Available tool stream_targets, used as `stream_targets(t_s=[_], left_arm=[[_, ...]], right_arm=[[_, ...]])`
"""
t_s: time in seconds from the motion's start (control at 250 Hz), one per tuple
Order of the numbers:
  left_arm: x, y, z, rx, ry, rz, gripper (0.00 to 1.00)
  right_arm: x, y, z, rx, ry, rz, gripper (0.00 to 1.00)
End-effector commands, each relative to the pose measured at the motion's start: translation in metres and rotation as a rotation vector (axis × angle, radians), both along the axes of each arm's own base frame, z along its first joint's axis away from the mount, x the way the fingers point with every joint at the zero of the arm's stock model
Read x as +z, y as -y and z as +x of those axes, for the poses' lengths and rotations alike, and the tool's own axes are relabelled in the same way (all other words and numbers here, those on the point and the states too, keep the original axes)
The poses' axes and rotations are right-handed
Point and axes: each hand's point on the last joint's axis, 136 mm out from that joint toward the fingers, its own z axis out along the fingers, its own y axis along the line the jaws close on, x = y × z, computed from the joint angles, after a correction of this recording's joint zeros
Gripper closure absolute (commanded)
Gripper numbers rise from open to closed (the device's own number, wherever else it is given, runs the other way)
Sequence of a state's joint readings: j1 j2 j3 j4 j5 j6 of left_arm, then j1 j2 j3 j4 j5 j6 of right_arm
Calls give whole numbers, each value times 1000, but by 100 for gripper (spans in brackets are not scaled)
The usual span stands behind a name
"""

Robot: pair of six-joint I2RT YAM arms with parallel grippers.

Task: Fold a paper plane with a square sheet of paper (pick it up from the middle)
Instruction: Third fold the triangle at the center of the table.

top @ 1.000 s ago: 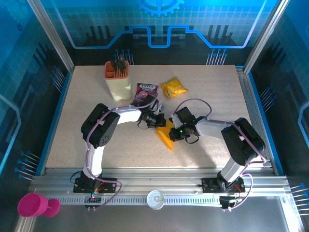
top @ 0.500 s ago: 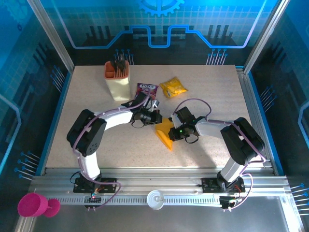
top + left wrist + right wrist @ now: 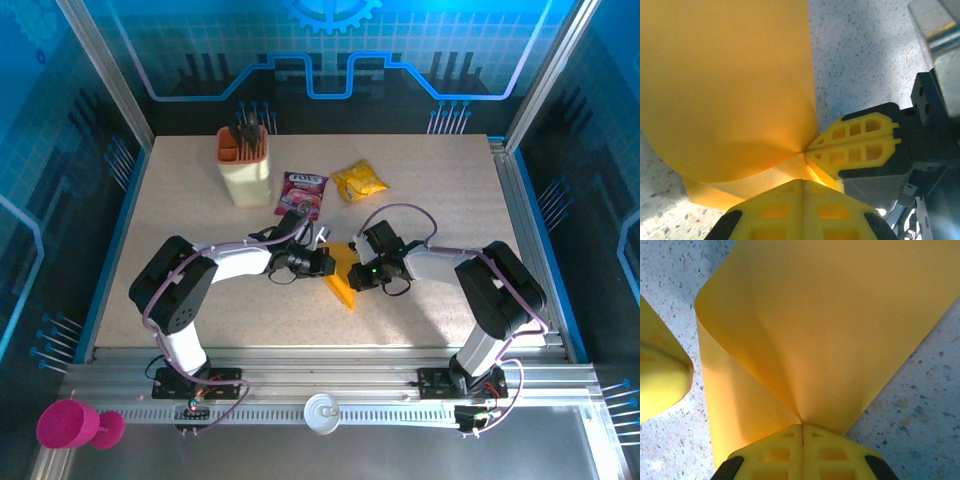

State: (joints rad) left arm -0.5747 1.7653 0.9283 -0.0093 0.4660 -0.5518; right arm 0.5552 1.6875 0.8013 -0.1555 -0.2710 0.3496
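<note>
Where the two arms meet near the middle of the table (image 3: 450, 200), the orange-yellow sheet of paper (image 3: 343, 280) is pinched at one spot by the right gripper only: the left gripper (image 3: 323, 262) is shut on nothing, held a little higher, and the paper fans away from the pinch, partly lifted and curled.

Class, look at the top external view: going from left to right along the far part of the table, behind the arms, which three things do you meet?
In order: beige upright holder with an orange rim → purple printed packet → crinkled yellow snack packet.
</note>
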Motion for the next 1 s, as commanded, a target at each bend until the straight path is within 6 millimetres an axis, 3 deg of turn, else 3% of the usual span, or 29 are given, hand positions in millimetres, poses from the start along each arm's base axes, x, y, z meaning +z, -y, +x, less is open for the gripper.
stream_targets(t_s=[0.0,0.579,0.623,0.791,0.995], left_arm=[[3,5,-2,-12,4,-29,100],[-45,-6,-4,12,-36,60,100],[-47,-7,-5,14,-40,63,100],[-55,-11,-8,24,-55,81,100],[-58,-11,-8,30,-60,79,100]], right_arm=[[-23,16,-8,-10,-50,-78,100],[-15,13,-3,-12,-47,-58,100],[-10,11,-1,-13,-41,-47,100],[27,9,4,-25,21,-3,75],[61,-1,-6,-28,55,76,79]])
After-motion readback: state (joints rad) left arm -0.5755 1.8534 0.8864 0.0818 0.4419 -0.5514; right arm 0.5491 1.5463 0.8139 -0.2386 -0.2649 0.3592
